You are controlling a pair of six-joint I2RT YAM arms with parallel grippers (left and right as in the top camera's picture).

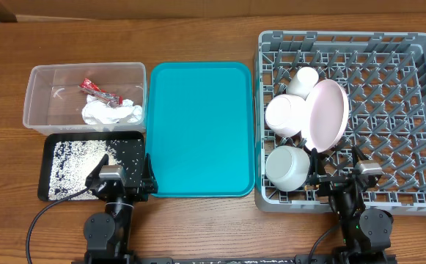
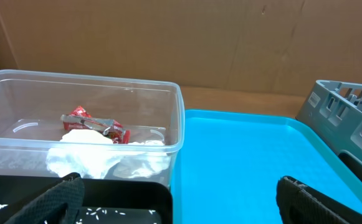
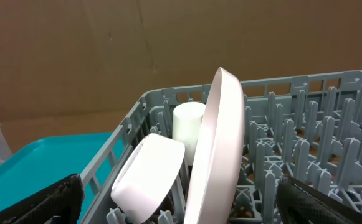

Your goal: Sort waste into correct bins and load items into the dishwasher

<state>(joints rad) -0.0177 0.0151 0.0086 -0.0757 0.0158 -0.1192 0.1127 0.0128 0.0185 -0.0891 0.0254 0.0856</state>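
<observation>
The clear tub [image 1: 85, 67] at the back left holds the crumpled white napkin [image 1: 110, 111] and the red wrapper [image 1: 95, 90]. They also show in the left wrist view, napkin [image 2: 87, 155] and wrapper [image 2: 87, 120]. The black tray [image 1: 44, 169] in front of it holds scattered rice [image 1: 81, 158]. The grey dish rack [image 1: 344, 34] on the right holds the pink plate [image 1: 328, 111] on edge, the white cup [image 1: 304, 79] and two white bowls [image 1: 286, 167]. My left gripper [image 1: 122, 176] is open and empty over the black tray's near right corner. My right gripper [image 1: 341, 174] is open and empty at the rack's front edge, close in front of the plate [image 3: 221, 143]. The chopsticks are out of view.
The teal serving tray [image 1: 200, 128] lies bare between the bins and the rack. The rack's right half is bare pegs [image 1: 396, 110]. A brown cardboard wall [image 2: 168, 37] stands behind the table.
</observation>
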